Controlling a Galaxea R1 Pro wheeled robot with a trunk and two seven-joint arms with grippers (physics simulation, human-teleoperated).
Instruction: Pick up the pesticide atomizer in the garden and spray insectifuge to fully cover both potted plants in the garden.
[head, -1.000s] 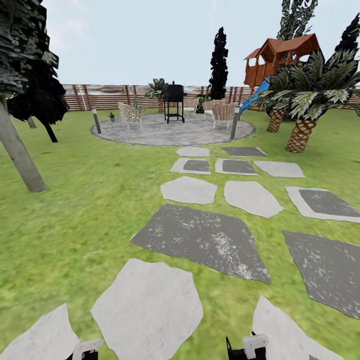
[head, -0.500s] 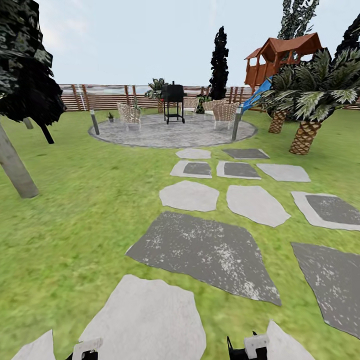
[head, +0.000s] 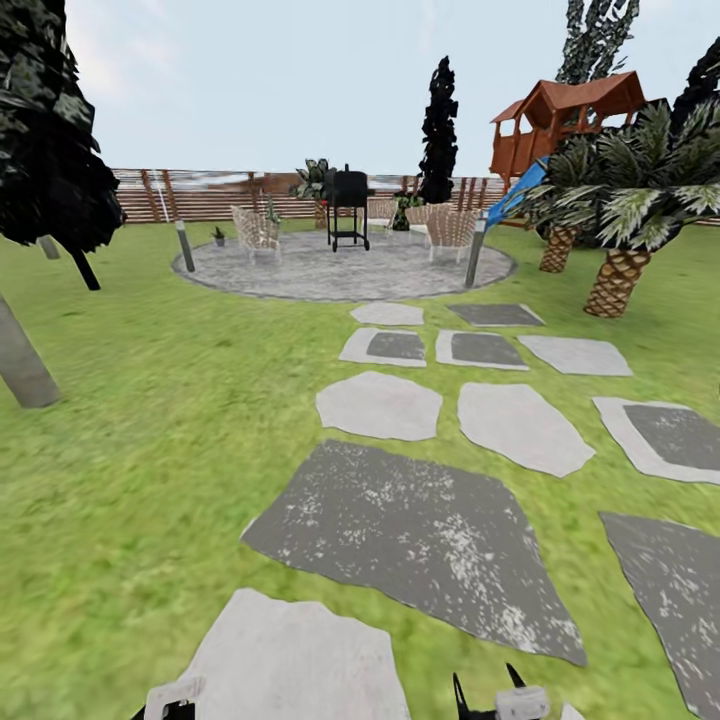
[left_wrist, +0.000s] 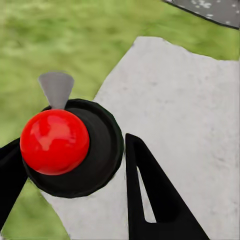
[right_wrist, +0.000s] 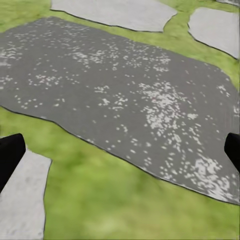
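Observation:
I am on the garden lawn (head: 150, 400), facing a path of grey stepping stones (head: 420, 530) that leads to the round paved patio (head: 345, 270). One small potted plant (head: 219, 237) stands at the patio's left edge; more green leaves (head: 270, 211) show behind a wicker chair. The pesticide atomizer is in view between my left gripper's fingers. My left gripper (head: 170, 697) and right gripper (head: 512, 698) hang low at the frame's bottom. In the right wrist view the fingertips (right_wrist: 10, 155) stand wide apart over a dark stone. In the left wrist view, a black round part with a red ball (left_wrist: 55, 141) sits between the spread fingers (left_wrist: 150, 195).
Brown slatted fence (head: 200, 195) closes the back. On the patio stand a black grill (head: 347, 205), wicker chairs (head: 255, 230) and two grey bollards (head: 184, 245). Palms (head: 620, 220) and a playhouse (head: 565, 115) rise on the right, and a tree trunk (head: 20, 360) on the left.
The whole view has shifted as I roll forward: the stepping stones slide toward the bottom and the left tree trunk drifts outward. Both grippers keep their pose.

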